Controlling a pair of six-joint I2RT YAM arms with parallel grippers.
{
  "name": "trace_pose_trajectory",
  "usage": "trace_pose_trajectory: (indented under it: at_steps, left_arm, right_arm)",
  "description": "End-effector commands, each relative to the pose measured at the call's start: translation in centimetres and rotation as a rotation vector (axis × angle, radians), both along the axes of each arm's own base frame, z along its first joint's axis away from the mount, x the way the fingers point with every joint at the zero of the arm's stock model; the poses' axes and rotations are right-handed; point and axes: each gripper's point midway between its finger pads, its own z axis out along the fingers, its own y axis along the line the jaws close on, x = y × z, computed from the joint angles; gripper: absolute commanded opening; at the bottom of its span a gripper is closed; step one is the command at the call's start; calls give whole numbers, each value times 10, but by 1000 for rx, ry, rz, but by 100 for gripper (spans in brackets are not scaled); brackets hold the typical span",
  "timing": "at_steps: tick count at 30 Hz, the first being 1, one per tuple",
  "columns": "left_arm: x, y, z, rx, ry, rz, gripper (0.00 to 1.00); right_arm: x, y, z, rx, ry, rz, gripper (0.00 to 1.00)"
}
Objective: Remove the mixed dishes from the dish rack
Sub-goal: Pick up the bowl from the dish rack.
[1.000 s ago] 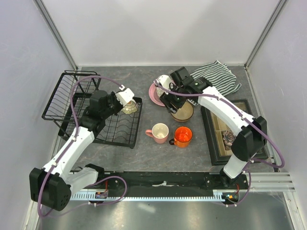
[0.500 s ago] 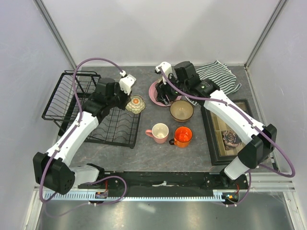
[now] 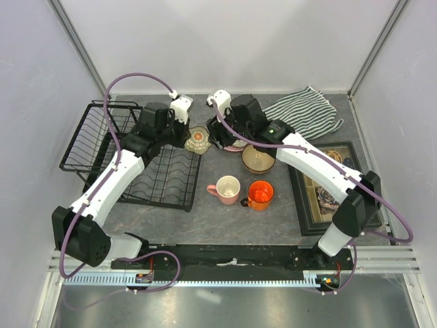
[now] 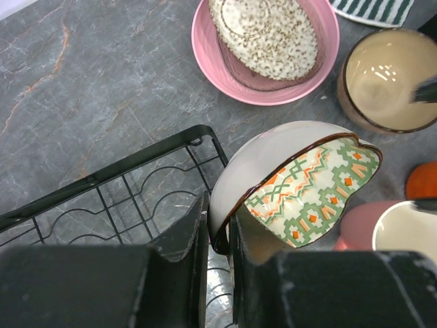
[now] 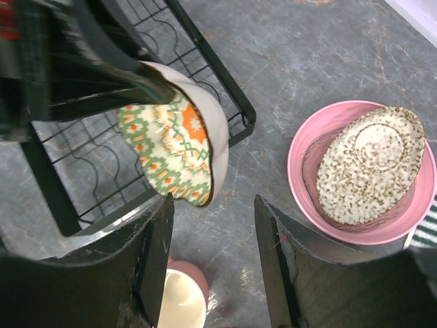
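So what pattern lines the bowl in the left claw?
The small bowl has green-orange zigzags on cream; clearest from left wrist.

The left end effector (image 4: pixel 220 225) pinches the rim of the small floral bowl (image 4: pixel 307 191). The bowl is tipped on its side in the air above a corner of the dish rack (image 4: pixel 136 160). On the gray tabletop (image 4: pixel 82 89), the oval dish (image 4: pixel 263 34) lies in the pink plate (image 4: pixel 225 75). The tan bowl (image 4: pixel 386 78) sits near them.
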Motion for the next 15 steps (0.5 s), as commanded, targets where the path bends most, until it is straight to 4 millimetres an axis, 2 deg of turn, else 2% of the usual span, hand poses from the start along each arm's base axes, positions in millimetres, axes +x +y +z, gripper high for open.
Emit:
trace_pose_trajectory:
  at_steps: [1,10,15]
  left_arm:
    - [2,-14,39,-117,-54,-3,2]
    - [-10,-18,39,-153,-40,-25,2]
    - [-16,-19,41,-165,-46,-40,2]
  right_arm:
    - [17,5,1,6,-39,-49,58]
    - [28,12,-11,-4,-34,-57,54]
    - [28,15,-14,-6,-27,-51,43]
